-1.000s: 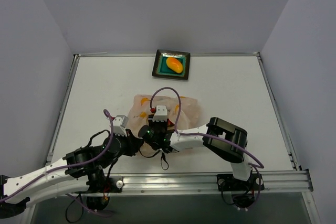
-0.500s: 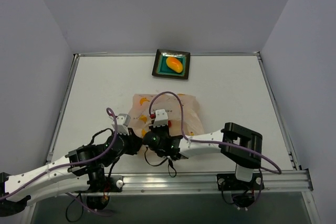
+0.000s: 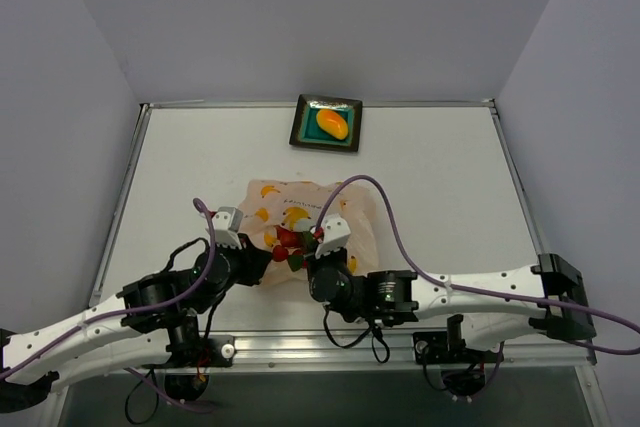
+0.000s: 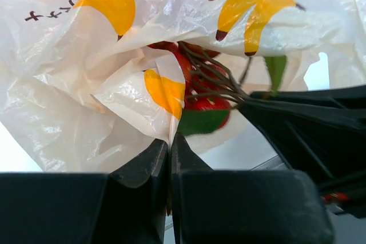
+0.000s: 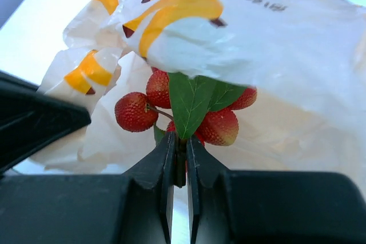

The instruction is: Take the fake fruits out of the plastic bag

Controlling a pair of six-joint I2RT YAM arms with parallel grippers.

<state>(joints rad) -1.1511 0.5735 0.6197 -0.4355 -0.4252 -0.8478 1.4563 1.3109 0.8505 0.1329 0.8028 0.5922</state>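
The pale peach plastic bag (image 3: 300, 209) with yellow banana prints lies crumpled at the table's near middle. My left gripper (image 4: 170, 141) is shut on a fold of the bag's edge (image 4: 154, 101). My right gripper (image 5: 180, 144) is shut on the stem of the red lychee cluster (image 5: 171, 107) with green leaves, held at the bag's mouth, partly out of it. The cluster shows red in the top view (image 3: 290, 243) between the two grippers. The yellow-orange mango (image 3: 331, 124) lies on the dark tray (image 3: 303, 130). The round orange is hidden.
The square dark tray with the teal centre stands at the far edge of the table, behind the bag. The right arm (image 3: 470, 292) stretches along the near edge. Purple cables loop over both wrists. Grey walls enclose the table on three sides.
The right arm has swung out to the right and drawn the red lychee cluster out of the bag's mouth. The left gripper still holds the bag's edge, which has shifted slightly.
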